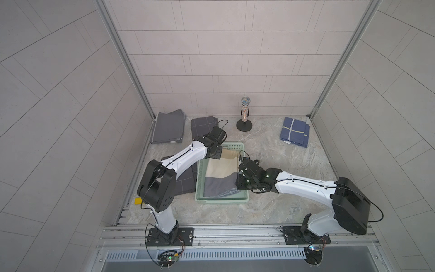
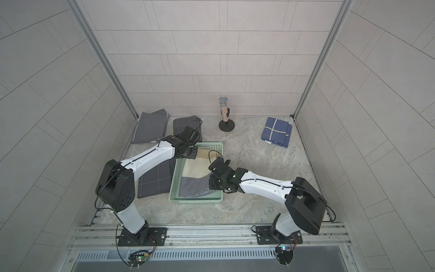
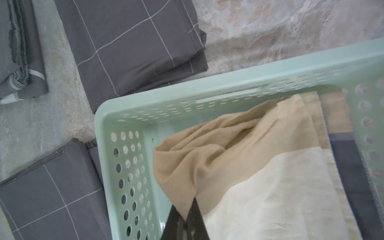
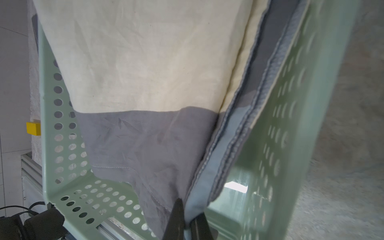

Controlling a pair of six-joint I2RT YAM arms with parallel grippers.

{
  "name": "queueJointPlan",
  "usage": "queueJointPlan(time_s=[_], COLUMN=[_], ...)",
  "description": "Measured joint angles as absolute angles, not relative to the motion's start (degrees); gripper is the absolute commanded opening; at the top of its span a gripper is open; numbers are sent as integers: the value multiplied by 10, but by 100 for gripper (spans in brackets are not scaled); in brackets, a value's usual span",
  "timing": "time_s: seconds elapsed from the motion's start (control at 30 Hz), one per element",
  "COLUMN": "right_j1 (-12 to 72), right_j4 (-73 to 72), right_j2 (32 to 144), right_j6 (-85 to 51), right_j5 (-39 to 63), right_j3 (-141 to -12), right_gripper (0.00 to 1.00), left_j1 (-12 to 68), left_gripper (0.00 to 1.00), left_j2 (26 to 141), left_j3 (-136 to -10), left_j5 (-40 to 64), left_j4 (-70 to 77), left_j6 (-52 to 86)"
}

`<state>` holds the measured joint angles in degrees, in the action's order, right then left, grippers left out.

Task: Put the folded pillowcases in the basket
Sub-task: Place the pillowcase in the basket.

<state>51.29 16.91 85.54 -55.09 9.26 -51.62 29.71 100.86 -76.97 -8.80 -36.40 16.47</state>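
Cream, tan and grey pillowcase [image 1: 221,168] inside basket [image 1: 222,200], left gripper [image 3: 187,212] pinched on its tan corner, right gripper [image 4: 188,216] pinched on its grey corner

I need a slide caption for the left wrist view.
Left gripper pinches the tan corner of the folded pillowcase inside the mint-green basket.

Left hand [image 3: 184,217] cut off at frame edge. Basket [image 4: 291,108] wall blurred, right wrist view. Checked cloth [image 1: 186,181] partly under left arm [image 1: 183,157].
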Motion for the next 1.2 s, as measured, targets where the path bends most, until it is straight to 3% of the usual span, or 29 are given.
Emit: queueJointPlan(time_s=[0.23,0.27,0.33,0.37,0.5,0.63,0.87,0.97,1.03,1.17,1.2], right_j1=[514,514,514,515,526,548,566,544,493,302,256], right_j4=[160,160,160,159,159,199,299,331,342,361,361], right_j2=[867,867,867,867,863,828,699,651,624,602,608], right_j6=[-559,-560,-562,-564,-567,-562,-553,-536,-521,-466,-455], right_j5=[87,87,88,89,88,62,-28,-63,-67,-47,-36], right_j3=[-503,-502,-502,-502,-503,-506,-529,-526,-512,-486,-486], right_gripper=[2,7,23,28,52,54,55,51,43,3,0], left_j1=[275,273,270,269,269,269,269,269,269,270,271], left_gripper=[0,5,29,36,57,65,65,64,62,55,51], left_j2=[1025,1026,1027,1028,1026,1007,890,816,758,654,637], left_j3=[-731,-726,-723,-723,-725,-725,-726,-702,-660,-546,-520], left_j5=[-84,-84,-85,-83,-51,-12,22,30,38,57,61], left_j4=[-342,-340,-340,-339,-335,-329,-335,-325,-314,-293,-289], left_j6=[166,167,166,166,160,159,167,186,203,254,267])
